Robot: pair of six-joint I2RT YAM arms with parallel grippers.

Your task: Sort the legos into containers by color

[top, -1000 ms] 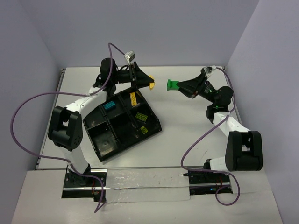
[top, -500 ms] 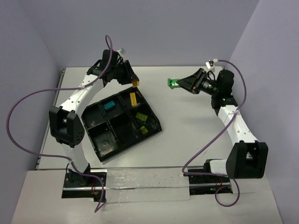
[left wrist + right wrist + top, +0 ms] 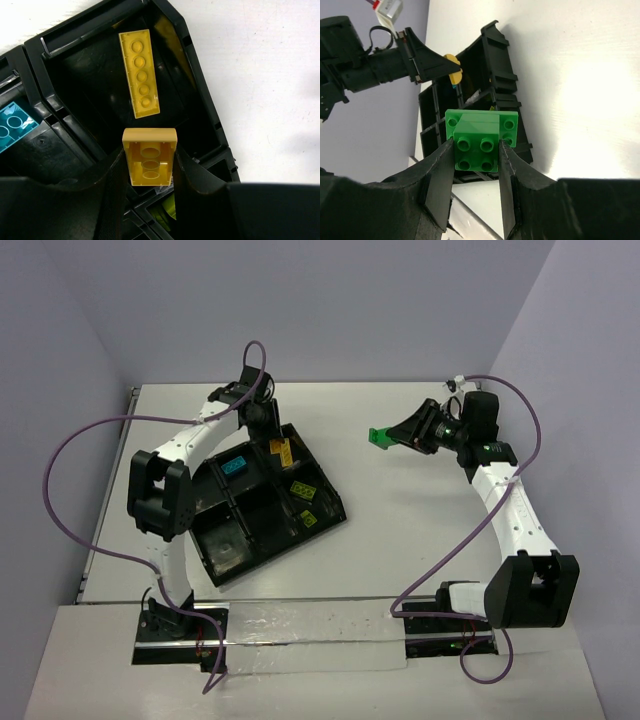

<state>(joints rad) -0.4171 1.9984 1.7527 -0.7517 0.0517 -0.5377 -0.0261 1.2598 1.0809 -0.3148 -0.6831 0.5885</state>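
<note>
The black six-compartment tray point(image 3: 330, 515) lies at the table's middle left. My left gripper point(image 3: 272, 444) is shut on a yellow brick point(image 3: 149, 156) and holds it over the tray's far compartment, where a long yellow brick point(image 3: 140, 72) lies. A light blue brick point(image 3: 237, 466) lies in the neighbouring compartment and shows in the left wrist view point(image 3: 11, 127). Yellow-green bricks point(image 3: 302, 490) lie in the right-hand compartments. My right gripper point(image 3: 385, 435) is shut on a green brick point(image 3: 481, 140) and holds it in the air to the right of the tray point(image 3: 490, 80).
Purple cables loop from both arms over the table's left and right sides. The grey walls close in the table at the back and sides. The left arm point(image 3: 380, 65) with its yellow brick shows in the right wrist view.
My left gripper has swung from beyond the tray's far corner down over the far compartment with the yellow brick. My right gripper has shifted slightly right and nearer with the green brick.
</note>
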